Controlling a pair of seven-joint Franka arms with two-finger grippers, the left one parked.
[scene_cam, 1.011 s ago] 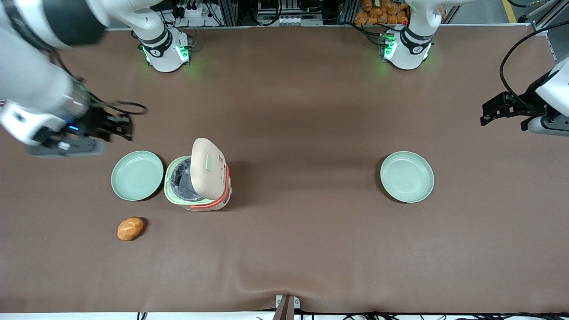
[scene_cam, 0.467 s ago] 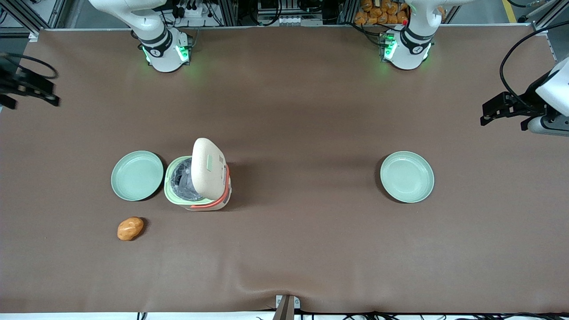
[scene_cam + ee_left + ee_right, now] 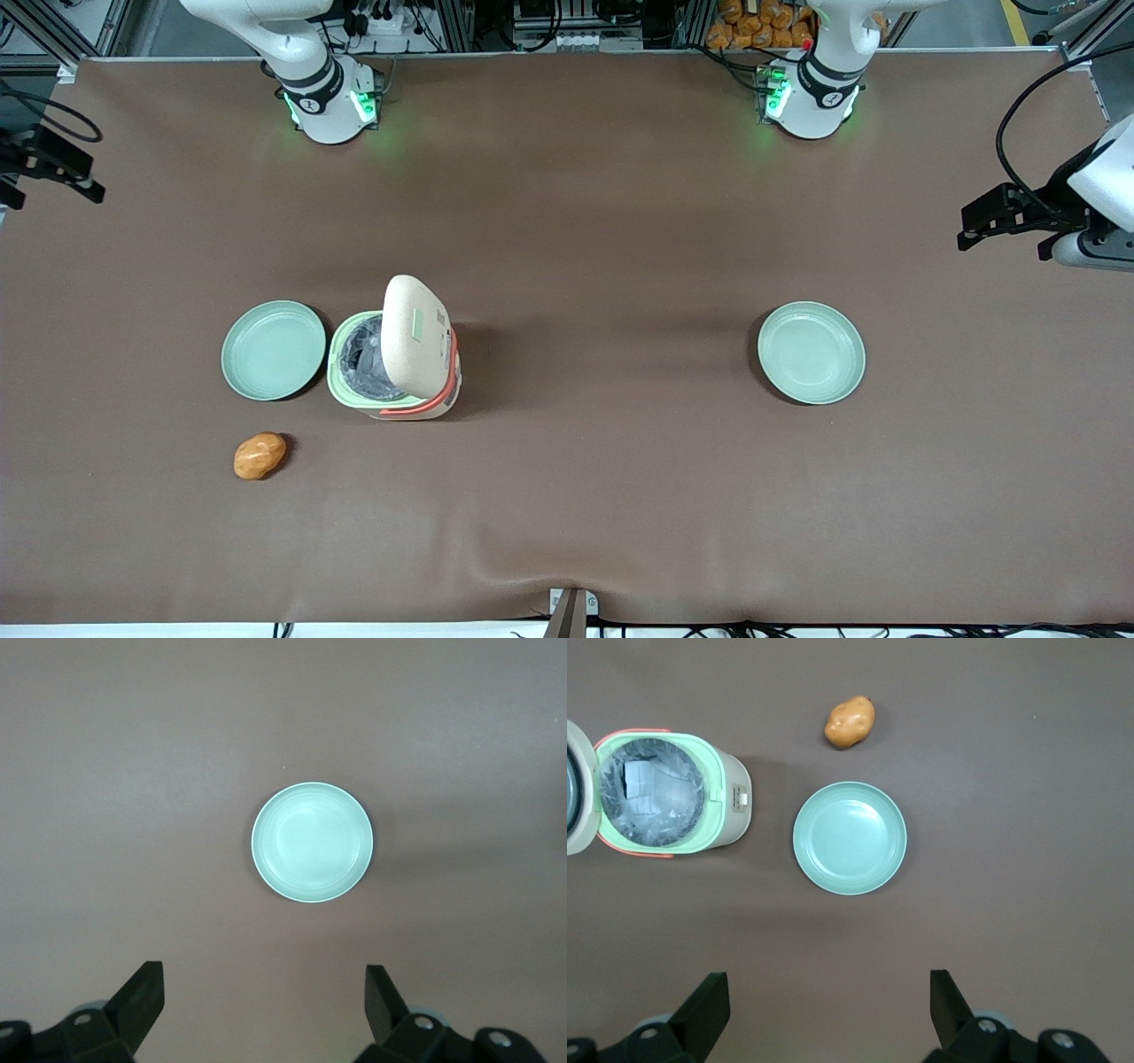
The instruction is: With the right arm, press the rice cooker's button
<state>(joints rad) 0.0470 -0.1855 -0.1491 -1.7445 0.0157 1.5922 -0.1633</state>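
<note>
The rice cooker (image 3: 394, 354) stands mid-table, cream-white with a coral band and a pale green rim. Its lid is raised, and the dark inner pot shows. The right wrist view looks straight down on the cooker (image 3: 673, 793), which has a small button tab (image 3: 741, 799) on its front wall. My right arm's gripper (image 3: 53, 164) hangs high at the working arm's end of the table, well away from the cooker and farther from the front camera. That gripper (image 3: 830, 1010) is open, its fingers wide apart with a green plate in view below.
A green plate (image 3: 273, 349) lies beside the cooker, seen also as the plate (image 3: 850, 837) in the right wrist view. A potato (image 3: 260, 455) sits nearer the front camera. Another green plate (image 3: 811, 352) lies toward the parked arm's end.
The right arm has pulled back from beside the plate to the working arm's end of the table. The cooker, plates and potato have not moved.
</note>
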